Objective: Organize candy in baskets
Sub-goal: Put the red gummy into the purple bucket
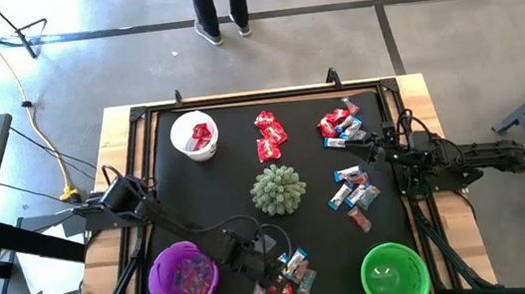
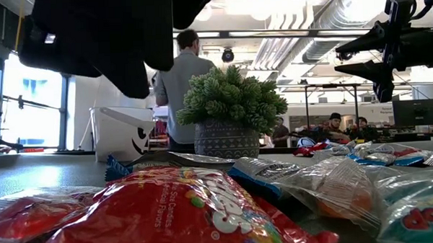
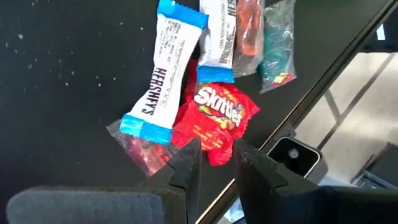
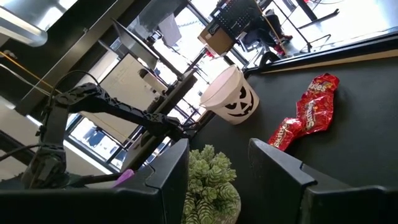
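Near the front edge of the table, btwn the purple basket (image 1: 184, 275) and green basket (image 1: 395, 274), the left gripper (image 3: 216, 163) hangs over a small pile of candy (image 1: 291, 272). Its fingers stand a little apart w/ nothing btwn them; in the wrist view the tips frame the lower edge of a red Skittles pack (image 3: 214, 119), w/ a blue-and-white Hershey's bar (image 3: 163, 73) lying partly across it and a pinkish clear pack (image 3: 142, 149) just beside.

Step in hand, as I read it: lining up a pick from this pile, not yet gripped. Next move prob calls for dropping straight down so the tips straddle the Skittles pack alone, closing, lifting clear of the Hershey's bar, then carrying to whichever basket takes reds. White basket (image 1: 195, 135) at the far left already holds red packs, so that looks the likely target, but can't be sure. Purple basket holds some candy too; green looks empty.

Right gripper (image 4: 219, 163) waits at the table's right side, fingers wide apart, empty, near more candy around it. A spiky green potted plant sits mid-table, w/ three red packs (image 1: 269, 134) beyond it.
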